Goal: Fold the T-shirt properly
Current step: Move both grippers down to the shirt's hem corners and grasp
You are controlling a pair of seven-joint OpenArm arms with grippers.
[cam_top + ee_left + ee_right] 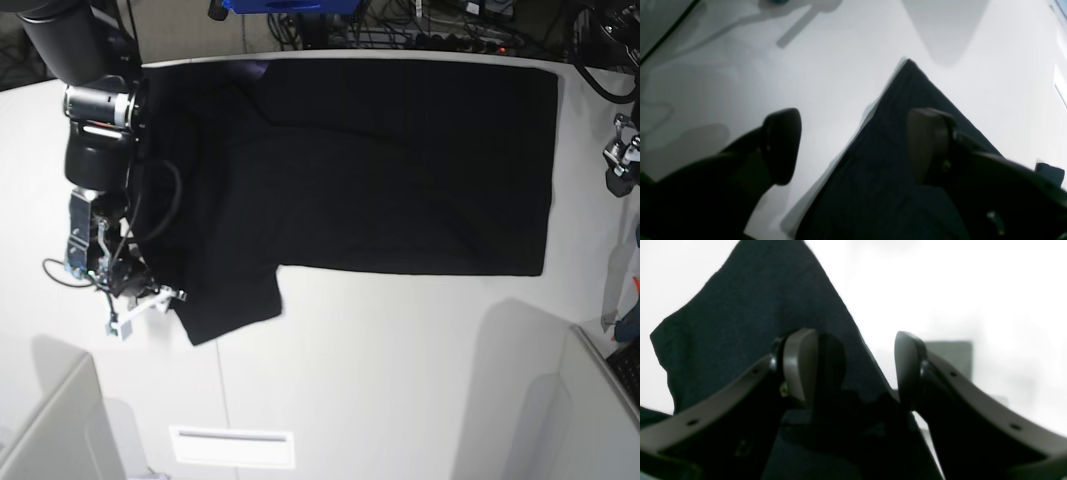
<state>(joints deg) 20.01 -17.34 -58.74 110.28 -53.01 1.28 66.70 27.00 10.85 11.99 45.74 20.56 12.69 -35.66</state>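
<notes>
The black T-shirt (380,170) lies spread flat on the white table (400,360), plain side up, with one sleeve (232,300) hanging toward the front left. My right gripper (148,293) is at that sleeve's left edge. In the right wrist view the right gripper (853,353) is open, with the black cloth (750,306) under and beyond its left finger (800,363). In the left wrist view the left gripper (857,133) is open over a pointed corner of the shirt (880,160), its right finger (927,140) above the cloth. The end of the left arm (620,160) shows at the right table edge.
Cables and a blue object (290,5) lie behind the table's far edge. Grey partitions stand at the front left (50,430) and front right (600,410). A white strip (232,447) lies near the front edge. A grey shadow (950,356) shows beyond the right gripper.
</notes>
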